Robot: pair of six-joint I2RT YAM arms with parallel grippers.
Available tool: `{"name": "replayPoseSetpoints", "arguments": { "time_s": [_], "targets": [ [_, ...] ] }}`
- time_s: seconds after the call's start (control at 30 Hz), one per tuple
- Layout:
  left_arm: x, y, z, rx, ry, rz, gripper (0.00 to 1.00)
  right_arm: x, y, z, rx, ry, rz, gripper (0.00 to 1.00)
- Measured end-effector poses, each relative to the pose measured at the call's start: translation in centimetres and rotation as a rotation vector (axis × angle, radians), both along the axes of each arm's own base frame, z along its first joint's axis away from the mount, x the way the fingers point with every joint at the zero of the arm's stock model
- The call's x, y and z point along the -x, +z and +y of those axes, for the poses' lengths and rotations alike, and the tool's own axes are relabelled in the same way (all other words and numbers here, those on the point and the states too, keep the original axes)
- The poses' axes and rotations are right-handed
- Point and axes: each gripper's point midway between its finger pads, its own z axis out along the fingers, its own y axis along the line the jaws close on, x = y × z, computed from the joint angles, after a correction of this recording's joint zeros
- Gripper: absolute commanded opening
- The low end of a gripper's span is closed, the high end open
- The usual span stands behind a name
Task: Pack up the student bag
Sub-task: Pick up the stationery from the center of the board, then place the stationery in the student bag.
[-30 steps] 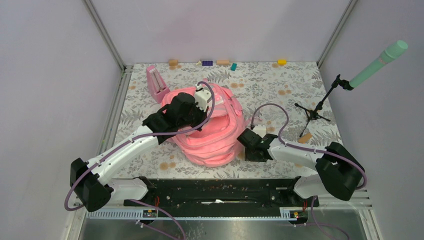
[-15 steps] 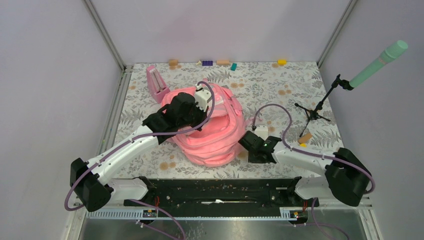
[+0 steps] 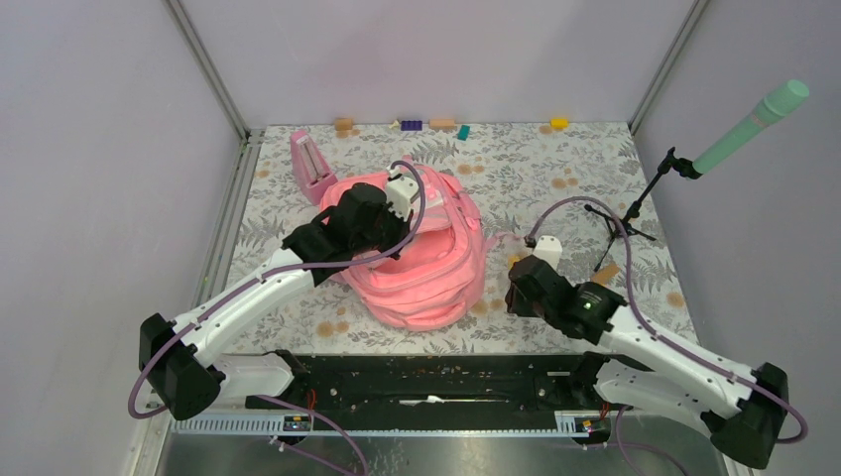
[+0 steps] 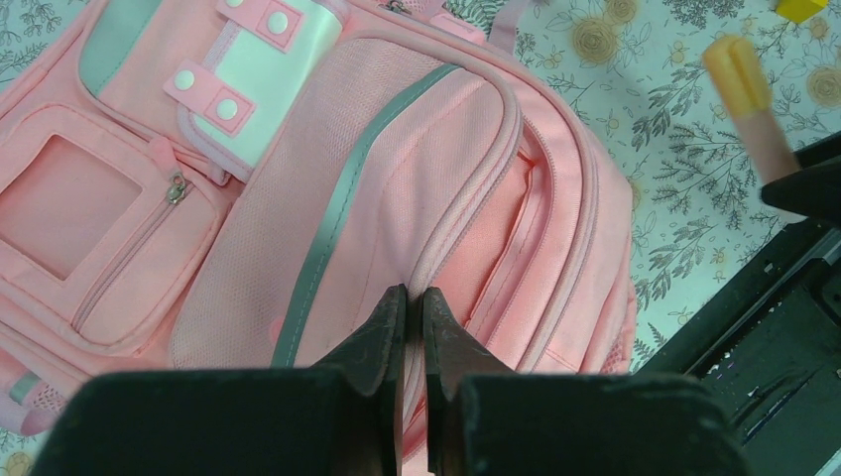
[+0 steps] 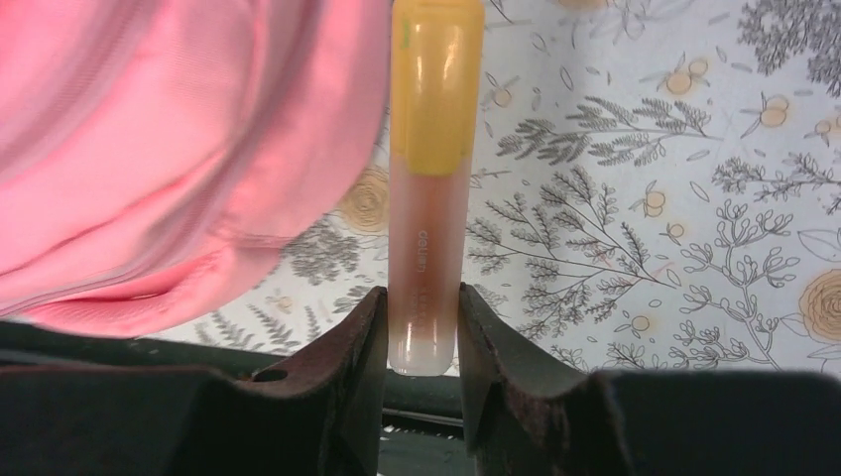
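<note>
Student bag [image 3: 421, 268] — left jaws together on its seam; right jaws clamped on highlighter [image 5: 428, 178] — grip unclear overhead.

This is looking like a robotics lab, a closed recording cell rather than a home or an office: plain pale walls [image 3: 436, 55] are boxing in a small table on three sides, and bare aluminium frame posts [image 3: 206, 69] are rising at 11 and 1 o'clock. Two white-and-black robot arms [image 3: 248, 297] are reaching out from a black mounting rail [image 3: 426, 382] running across the 6 o'clock edge. A printed floral sheet [image 3: 555, 159] is covering the table, a mint-green microphone [image 3: 751, 127] is standing on a little tripod [image 3: 645, 193] at 3 o'clock, and small coloured blocks [image 3: 411, 125] are lying in a row at 12 o'clock.
</note>
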Motion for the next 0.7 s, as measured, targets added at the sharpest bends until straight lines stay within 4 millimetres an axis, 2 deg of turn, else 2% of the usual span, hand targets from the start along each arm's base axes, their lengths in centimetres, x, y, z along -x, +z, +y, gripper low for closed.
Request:
{"name": "replayPoseSetpoints", "arguments": {
  "time_s": [0.13,0.27,0.37,0.63,0.7],
  "targets": [
    [0.0,0.0,0.0,0.003,-0.001,0.001,0.0,0.1,3.7,0.8,-0.096,0.035,-0.058,0.0],
    [0.0,0.1,0.1,0.005,-0.001,0.0,0.0,0.4,6.5,2.8,-0.185,0.102,-0.051,0.0],
    [0.0,0.2,0.1,0.006,-0.001,0.0,0.0,0.7,7.6,5.0,-0.244,0.163,-0.015,0.0],
    [0.0,0.2,0.1,0.006,-0.001,-0.002,0.0,1.6,9.6,12.5,-0.437,0.336,0.149,0.0],
    [0.0,0.2,0.1,0.006,-0.001,-0.001,0.0,1.5,9.8,13.7,-0.468,0.346,0.18,0.0]
  ]
}}
